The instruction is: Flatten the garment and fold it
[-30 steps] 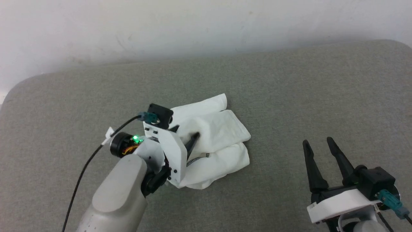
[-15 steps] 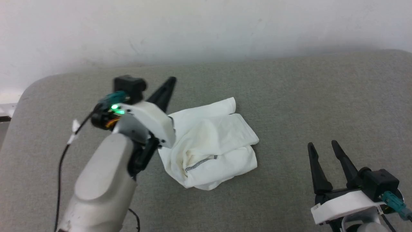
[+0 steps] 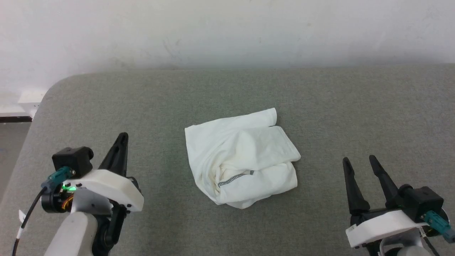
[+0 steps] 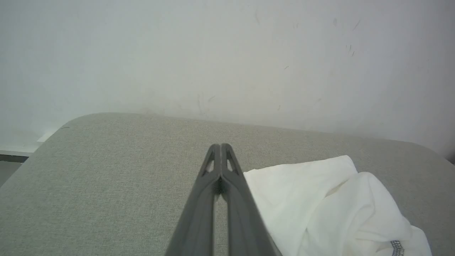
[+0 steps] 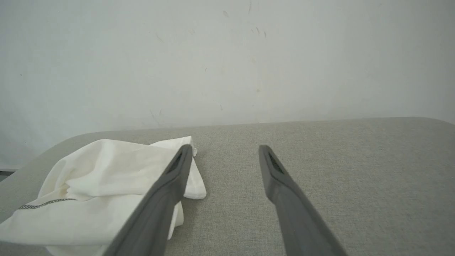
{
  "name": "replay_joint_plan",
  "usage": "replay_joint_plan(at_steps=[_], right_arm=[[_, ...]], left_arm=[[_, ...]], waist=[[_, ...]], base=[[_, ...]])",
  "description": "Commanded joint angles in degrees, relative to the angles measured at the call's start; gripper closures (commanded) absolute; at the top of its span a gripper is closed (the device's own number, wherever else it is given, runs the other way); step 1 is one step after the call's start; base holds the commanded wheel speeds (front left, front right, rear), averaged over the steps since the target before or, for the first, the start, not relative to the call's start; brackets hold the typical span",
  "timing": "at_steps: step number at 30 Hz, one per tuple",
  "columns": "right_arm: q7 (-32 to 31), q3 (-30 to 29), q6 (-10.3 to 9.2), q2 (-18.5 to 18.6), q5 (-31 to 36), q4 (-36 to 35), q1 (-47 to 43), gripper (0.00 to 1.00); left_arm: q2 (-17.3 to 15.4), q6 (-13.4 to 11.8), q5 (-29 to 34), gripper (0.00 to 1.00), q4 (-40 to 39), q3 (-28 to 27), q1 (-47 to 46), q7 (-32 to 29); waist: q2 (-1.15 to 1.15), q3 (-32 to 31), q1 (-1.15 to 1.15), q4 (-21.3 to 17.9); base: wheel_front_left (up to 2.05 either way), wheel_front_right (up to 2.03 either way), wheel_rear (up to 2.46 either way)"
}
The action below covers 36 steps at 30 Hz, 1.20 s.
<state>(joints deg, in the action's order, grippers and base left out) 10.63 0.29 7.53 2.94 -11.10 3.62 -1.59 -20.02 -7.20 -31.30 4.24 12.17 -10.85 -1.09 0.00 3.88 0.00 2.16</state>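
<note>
The white garment [image 3: 243, 158] lies in a small folded bundle in the middle of the grey padded surface, a short run of dark zigzag stitching showing near its front. It also appears as the garment [image 4: 330, 199] at the lower right of the left wrist view and the garment [image 5: 103, 188] at the lower left of the right wrist view. My left gripper [image 3: 122, 137] is at the lower left, well clear of the cloth, fingers pressed together with nothing between them [image 4: 220, 146]. My right gripper [image 3: 359, 160] rests at the lower right, open and empty [image 5: 224, 149].
The grey padded surface [image 3: 355, 106] runs back to a white wall [image 3: 227, 32]. Its rounded left corner [image 3: 53, 89] drops off to the floor, where a pale skirting strip [image 3: 17, 106] shows.
My left arm has lifted off the garment and pulled back to the lower left, fingers shut. The head camera has shifted, so the bundle sits further right in view. The right gripper stays still.
</note>
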Motion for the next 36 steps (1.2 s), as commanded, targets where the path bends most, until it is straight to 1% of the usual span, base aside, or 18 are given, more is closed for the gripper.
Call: replay_joint_plan(at_steps=[1,5,8,9,10,11,16,21,25,27,30,31,32,33,34,36], right_arm=[[-0.16,0.07,-0.04,-0.06,0.21,-0.34,0.03,0.00],[-0.41,0.39,-0.04,-0.06,0.37,-0.48,0.33,0.00],[-0.38,0.27,-0.04,-0.06,0.27,-0.40,0.25,0.00],[-0.36,0.22,-0.04,-0.06,0.22,-0.29,0.17,0.00],[-0.33,0.24,-0.04,-0.06,0.18,-0.22,0.12,0.00],[-0.30,0.26,-0.04,-0.06,0.14,-0.17,0.09,0.00],[-0.16,0.71,-0.04,-0.06,-0.13,-0.02,0.53,0.00],[0.10,1.39,-0.04,-0.06,-0.39,0.07,1.44,0.00],[0.32,1.49,-0.04,-0.06,-0.28,0.57,1.80,0.00],[0.41,1.70,-0.04,-0.06,-0.41,0.76,1.97,0.00],[0.65,1.95,-0.04,-0.06,-0.69,1.07,2.21,0.00],[0.75,1.91,-0.04,-0.06,-0.78,1.22,2.22,0.00],[0.86,1.83,-0.04,-0.06,-0.86,1.36,2.19,0.00],[0.94,1.78,-0.04,-0.06,-0.93,1.47,2.15,0.00],[1.02,1.77,-0.04,-0.06,-0.94,1.56,2.14,0.00],[1.16,1.70,-0.04,-0.06,-0.97,1.72,2.16,0.00]], left_arm=[[-0.33,-0.44,-0.22,1.00,-1.11,-0.23,0.45,-0.38],[-0.93,-0.46,-0.53,1.00,-2.53,-0.15,0.34,-1.64],[-1.20,0.70,-1.06,1.00,-2.98,1.08,-0.39,-3.60],[-1.20,1.27,-1.31,0.90,-3.05,1.89,-0.73,-4.78],[-1.14,2.02,-1.84,0.39,-2.97,2.89,-1.07,-6.51],[-1.04,2.75,-2.09,0.00,-3.12,3.80,-1.76,-7.68],[0.83,5.96,-2.08,0.00,-2.35,9.25,-6.62,-12.62],[3.02,8.69,-1.62,0.00,2.56,14.19,-12.10,-17.61],[4.16,9.54,-1.40,0.00,8.60,16.11,-15.97,-20.86],[3.99,9.71,-0.96,0.00,12.05,17.19,-17.39,-23.33],[4.41,10.12,-1.31,0.00,15.60,17.79,-18.77,-24.86],[4.54,10.37,-1.47,0.16,16.55,18.02,-19.05,-25.22],[4.66,10.52,-1.56,0.53,17.37,18.16,-19.31,-25.35],[4.67,10.63,-1.45,0.87,18.00,18.34,-19.58,-25.34],[4.73,10.74,-1.47,1.00,18.50,18.41,-19.82,-25.20],[4.80,10.97,-1.47,1.00,19.30,18.56,-20.22,-24.85]], waist=[[0.00,0.07,0.00,0.18],[0.00,-0.01,0.00,-0.23],[0.00,-0.01,0.00,-0.79],[0.00,-0.05,0.00,-0.94],[0.00,-0.04,0.00,-1.08],[0.00,0.03,0.00,-1.20],[0.00,0.81,0.00,-2.01],[0.00,2.27,0.00,-3.47],[0.00,3.15,0.00,-4.86],[0.00,3.53,0.00,-5.68],[0.00,3.86,0.00,-6.76],[0.00,3.92,0.00,-6.99],[0.00,3.96,0.00,-7.16],[0.00,4.00,0.00,-7.29],[0.00,4.06,0.00,-7.38],[0.00,4.07,0.00,-7.46]], base=[[0.00,0.00,0.00],[0.00,0.00,0.00],[0.00,0.00,0.00],[0.00,0.00,0.00],[0.00,0.00,0.00],[0.00,0.00,0.00],[0.00,0.00,0.00],[0.00,0.00,0.00],[0.00,0.00,0.00],[0.00,0.00,0.00],[0.00,0.00,0.00],[0.00,0.00,0.00],[0.00,0.00,0.00],[0.00,0.00,0.00],[0.00,0.00,0.00],[0.00,0.00,0.00]])
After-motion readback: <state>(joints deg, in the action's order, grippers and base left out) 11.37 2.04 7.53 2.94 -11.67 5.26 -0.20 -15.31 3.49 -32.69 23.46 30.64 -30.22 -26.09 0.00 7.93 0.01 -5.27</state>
